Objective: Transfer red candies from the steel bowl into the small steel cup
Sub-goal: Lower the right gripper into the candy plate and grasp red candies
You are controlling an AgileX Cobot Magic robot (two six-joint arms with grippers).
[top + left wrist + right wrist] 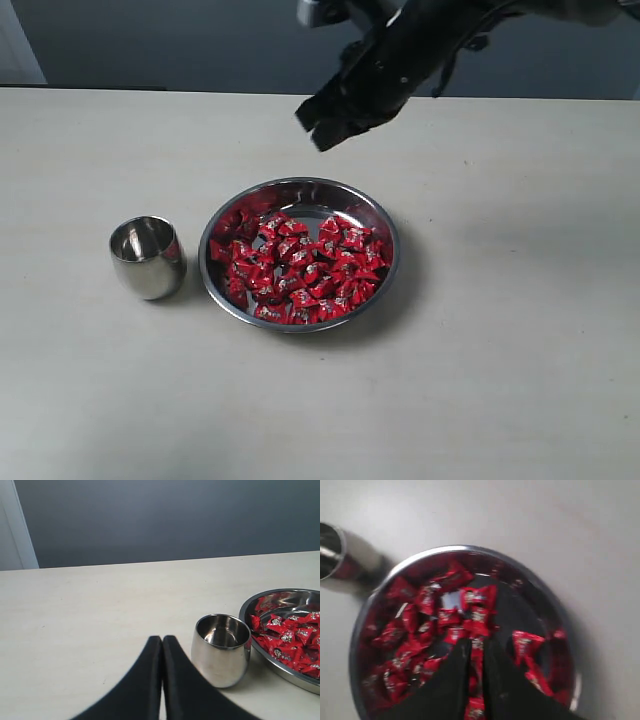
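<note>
Counter (pixel 520 380): pale, matte, faintly streaked surface. The steel bowl (pixel 388 232) is a wide, shallow, round dish with a thin polished rim and stands near the centre of the counter. It holds the red candies (pixel 300 270), a loose heap of small crinkled foil wrappers, glossy red with tiny white-silver marks. The heap covers most of the bottom, and a bare mirror patch shows at the far side. The small steel cup (pixel 148 257) has a rounded, egg-like body with no handle and a bright reflective finish. It stands upright just beside the bowl on the exterior view's left, apart from it. No candy shows in the part of its interior in view. The right gripper (pixel 322 125), black and tapered, hangs in the air above the bowl's far rim, clear of the candies. Its jaws stand narrowly apart, and the wrist view shows a thin slit with red wrappers visible through it. The left gripper (pixel 161 641), with smooth black fingers, hangs well above the counter, with the cup ahead and to its right. Its jaws are pressed together with nothing between them.
</note>
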